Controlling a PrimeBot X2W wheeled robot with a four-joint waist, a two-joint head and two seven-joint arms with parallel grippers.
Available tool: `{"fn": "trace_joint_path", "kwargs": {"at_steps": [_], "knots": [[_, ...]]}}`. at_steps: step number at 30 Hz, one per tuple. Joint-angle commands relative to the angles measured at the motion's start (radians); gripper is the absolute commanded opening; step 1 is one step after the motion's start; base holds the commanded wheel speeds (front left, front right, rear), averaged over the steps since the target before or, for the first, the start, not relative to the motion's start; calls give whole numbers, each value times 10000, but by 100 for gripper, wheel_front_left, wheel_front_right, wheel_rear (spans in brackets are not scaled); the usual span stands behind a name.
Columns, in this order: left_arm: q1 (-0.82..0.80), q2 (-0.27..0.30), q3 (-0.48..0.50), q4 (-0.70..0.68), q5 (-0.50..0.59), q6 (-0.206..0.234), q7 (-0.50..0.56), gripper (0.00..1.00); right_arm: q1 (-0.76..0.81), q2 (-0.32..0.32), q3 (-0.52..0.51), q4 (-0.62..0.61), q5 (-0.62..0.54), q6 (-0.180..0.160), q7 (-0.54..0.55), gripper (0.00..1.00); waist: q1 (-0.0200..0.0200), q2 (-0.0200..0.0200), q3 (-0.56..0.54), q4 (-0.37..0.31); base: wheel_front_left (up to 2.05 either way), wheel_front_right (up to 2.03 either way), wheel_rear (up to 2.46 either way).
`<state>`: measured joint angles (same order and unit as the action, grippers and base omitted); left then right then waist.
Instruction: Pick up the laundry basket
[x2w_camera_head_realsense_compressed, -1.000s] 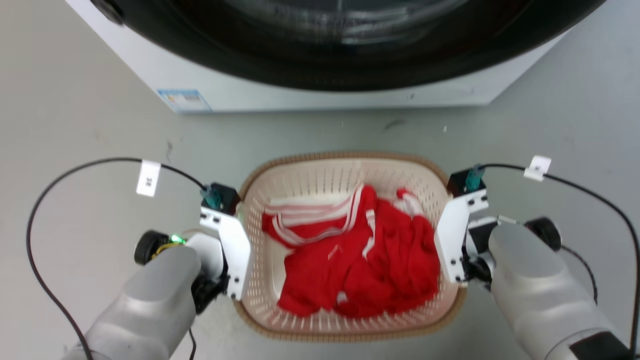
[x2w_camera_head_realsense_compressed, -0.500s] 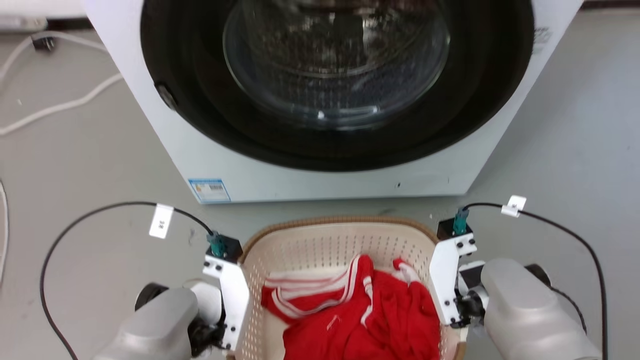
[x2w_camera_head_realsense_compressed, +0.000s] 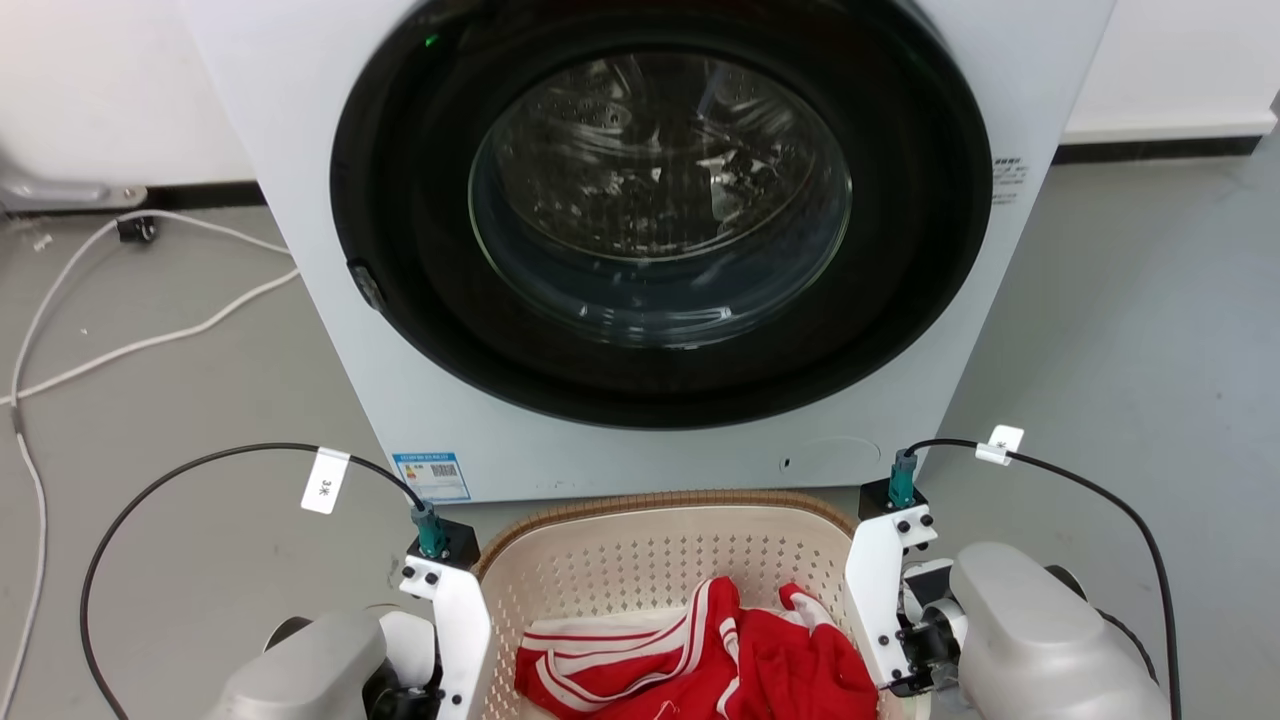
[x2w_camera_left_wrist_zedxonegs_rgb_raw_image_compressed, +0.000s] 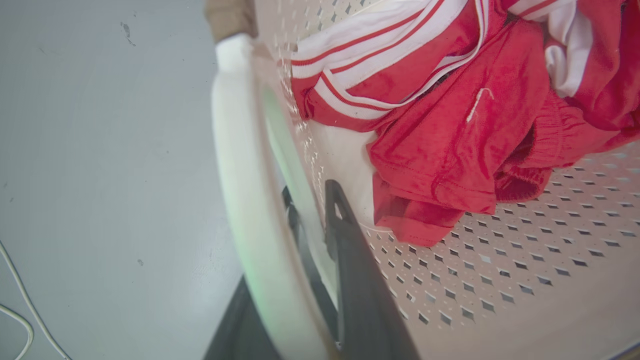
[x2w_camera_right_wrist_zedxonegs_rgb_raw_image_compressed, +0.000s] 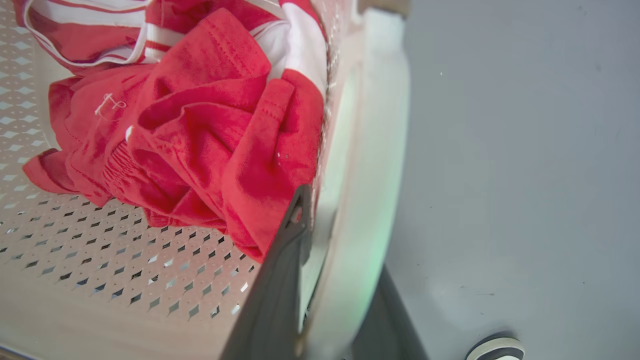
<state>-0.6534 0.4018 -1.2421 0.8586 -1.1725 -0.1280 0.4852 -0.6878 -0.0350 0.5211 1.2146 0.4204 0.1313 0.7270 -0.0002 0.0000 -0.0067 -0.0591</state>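
Observation:
The laundry basket (x2w_camera_head_realsense_compressed: 660, 505), cream perforated plastic with a brown woven-look rim, sits low in the head view in front of the washer and holds red and white clothes (x2w_camera_head_realsense_compressed: 700, 670). My left gripper (x2w_camera_left_wrist_zedxonegs_rgb_raw_image_compressed: 310, 210) is shut on the basket's white left handle (x2w_camera_left_wrist_zedxonegs_rgb_raw_image_compressed: 235, 150), with one dark finger inside the wall and the other outside. On the opposite side, my right gripper (x2w_camera_right_wrist_zedxonegs_rgb_raw_image_compressed: 335, 225) is shut the same way on the white right handle (x2w_camera_right_wrist_zedxonegs_rgb_raw_image_compressed: 380, 125). Both white wrist brackets (x2w_camera_head_realsense_compressed: 455, 620) flank the basket in the head view, and the fingers are hidden there.
A white front-loading washer (x2w_camera_head_realsense_compressed: 330, 330) with a dark round glass door (x2w_camera_head_realsense_compressed: 660, 230) stands directly behind the basket. White cables (x2w_camera_head_realsense_compressed: 150, 340) trail over the grey floor at the left. Bare grey floor (x2w_camera_head_realsense_compressed: 1130, 330) lies to the right of the washer.
The head camera has tilted up, so the washer door has come into the picture and the basket has slid to the bottom edge. Both grippers stay on the basket's handles.

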Motion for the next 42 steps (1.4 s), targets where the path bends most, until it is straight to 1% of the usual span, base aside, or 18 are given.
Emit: {"fn": "trace_joint_path", "kwargs": {"at_steps": [1,8,13,25,35,42], "knots": [[47,281,-158,-13,2,-39,248,0,-6,-272,124,-17,10,-10,55,0,2,0,-180,33,0,0,0],[110,393,-270,-294,-415,-42,679,0,-106,-260,291,27,378,-8,324,0,2,0,-435,63,0,0,0],[16,511,-336,-438,-486,-42,924,0,-212,-262,354,24,654,-8,517,0,2,0,-497,44,0,0,0],[-125,522,-386,-526,-515,-41,948,0,-286,-257,608,130,973,-7,616,0,2,0,-545,14,0,0,0],[-188,494,-416,-466,-541,-41,996,0,-638,-261,763,291,984,-8,623,0,2,0,-505,-44,0,0,0],[-253,478,-424,-438,-583,-41,1008,0,-566,-259,873,325,1109,-8,601,0,2,0,-501,-62,0,0,0]]}}
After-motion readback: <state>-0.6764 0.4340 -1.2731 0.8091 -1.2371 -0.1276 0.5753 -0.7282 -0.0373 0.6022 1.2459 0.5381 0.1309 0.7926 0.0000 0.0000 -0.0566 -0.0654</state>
